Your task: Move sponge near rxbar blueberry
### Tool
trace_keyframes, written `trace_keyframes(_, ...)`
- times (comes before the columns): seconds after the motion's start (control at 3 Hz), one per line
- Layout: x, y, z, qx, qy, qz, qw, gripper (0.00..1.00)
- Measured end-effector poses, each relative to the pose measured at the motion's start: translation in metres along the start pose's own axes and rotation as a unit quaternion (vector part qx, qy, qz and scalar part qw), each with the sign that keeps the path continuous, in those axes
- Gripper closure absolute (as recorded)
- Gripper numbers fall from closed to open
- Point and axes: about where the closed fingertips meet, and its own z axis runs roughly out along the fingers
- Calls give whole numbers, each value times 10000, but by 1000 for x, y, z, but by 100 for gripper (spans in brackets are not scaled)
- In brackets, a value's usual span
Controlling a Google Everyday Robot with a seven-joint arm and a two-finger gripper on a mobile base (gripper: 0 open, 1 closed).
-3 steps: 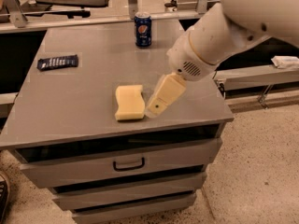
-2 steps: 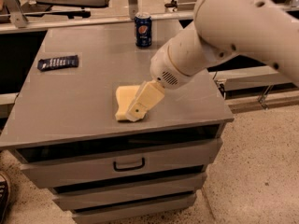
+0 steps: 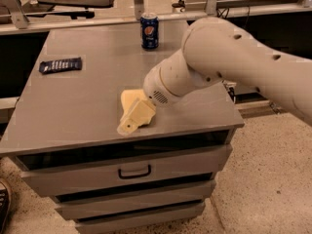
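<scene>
We see the sponge (image 3: 129,97) near the front middle of the grey cabinet top (image 3: 83,111), mostly covered by the gripper (image 3: 132,122), which lies over its front part. Whether it grips the sponge we cannot tell. The rxbar blueberry (image 3: 60,65) lies well apart, far left. A blue soda can (image 3: 149,30) stands upright at the back. The drawers (image 3: 134,171) below are closed, their contents hidden.

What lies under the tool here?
The tool, near the front edge of the cabinet top, lies over the sponge. Only the sponge's rear corner shows; the rest is covered, so any contact cannot be seen.
</scene>
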Motion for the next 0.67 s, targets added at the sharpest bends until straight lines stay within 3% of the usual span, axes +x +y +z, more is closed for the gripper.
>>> trace_keyframes(0.67,12,-3,12,86,-121,19,9999,41)
